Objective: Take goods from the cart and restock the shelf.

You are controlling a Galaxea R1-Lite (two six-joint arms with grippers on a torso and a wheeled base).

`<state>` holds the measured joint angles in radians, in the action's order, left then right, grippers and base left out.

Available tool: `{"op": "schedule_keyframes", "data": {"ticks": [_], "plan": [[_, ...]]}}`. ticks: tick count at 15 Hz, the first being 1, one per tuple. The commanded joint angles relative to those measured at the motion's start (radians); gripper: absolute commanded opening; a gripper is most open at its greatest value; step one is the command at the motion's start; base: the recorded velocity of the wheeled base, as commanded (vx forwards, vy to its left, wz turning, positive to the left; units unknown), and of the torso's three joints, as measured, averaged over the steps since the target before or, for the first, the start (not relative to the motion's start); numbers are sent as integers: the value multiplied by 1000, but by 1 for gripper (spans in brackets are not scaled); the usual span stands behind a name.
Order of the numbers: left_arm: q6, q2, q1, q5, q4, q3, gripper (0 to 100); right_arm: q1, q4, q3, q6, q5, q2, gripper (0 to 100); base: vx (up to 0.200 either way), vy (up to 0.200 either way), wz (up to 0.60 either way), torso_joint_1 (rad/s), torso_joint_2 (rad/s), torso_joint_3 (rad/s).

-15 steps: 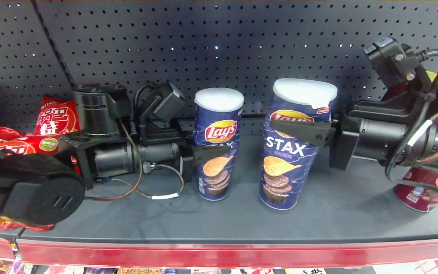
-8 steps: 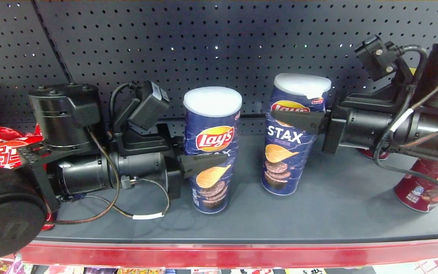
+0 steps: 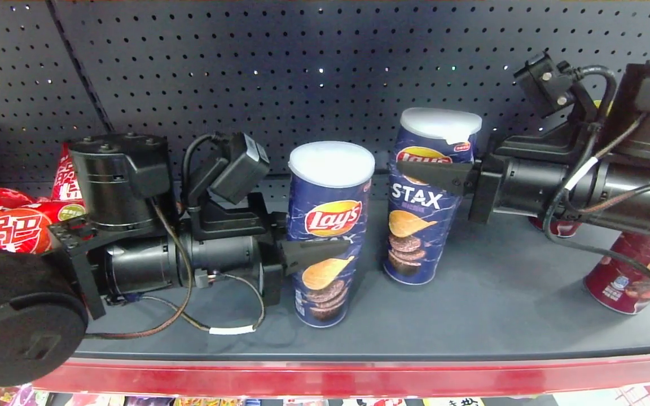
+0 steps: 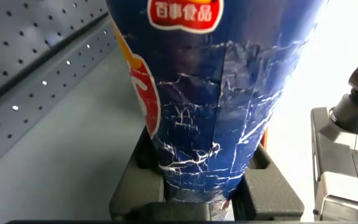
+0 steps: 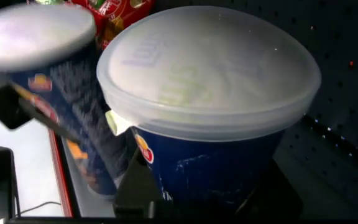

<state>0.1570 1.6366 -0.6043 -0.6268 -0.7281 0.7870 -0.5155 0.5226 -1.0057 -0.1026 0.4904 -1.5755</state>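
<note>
Head view overlooks shelf [image 3: 471,327]; wrist views hug cans [image 3: 328,189].

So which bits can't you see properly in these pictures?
- Head view: the red can has its top hidden behind the right arm.
- Head view: the red snack bags sit half behind the left arm.
- Left wrist view: the left blue can is cut off at the edge, lid missing.
- Right wrist view: that can is blurred.

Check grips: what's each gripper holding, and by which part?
Left gripper is shut on the left blue can at mid-body. Right gripper is shut on the right blue can at its upper body, just below the lid.
</note>
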Motion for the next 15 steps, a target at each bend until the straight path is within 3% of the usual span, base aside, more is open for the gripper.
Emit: {"op": "schedule_keyframes", "data": {"ticks": [1, 15], "plan": [[-1, 19, -6, 1, -1, -2, 0, 3, 1, -25, 0, 0, -17, 0, 0, 0, 0, 0, 0, 0], [3, 2, 0, 1, -2, -55, 0, 3, 1, -77, 1, 0, -61, 0, 0, 0, 0, 0, 0, 0]]}}
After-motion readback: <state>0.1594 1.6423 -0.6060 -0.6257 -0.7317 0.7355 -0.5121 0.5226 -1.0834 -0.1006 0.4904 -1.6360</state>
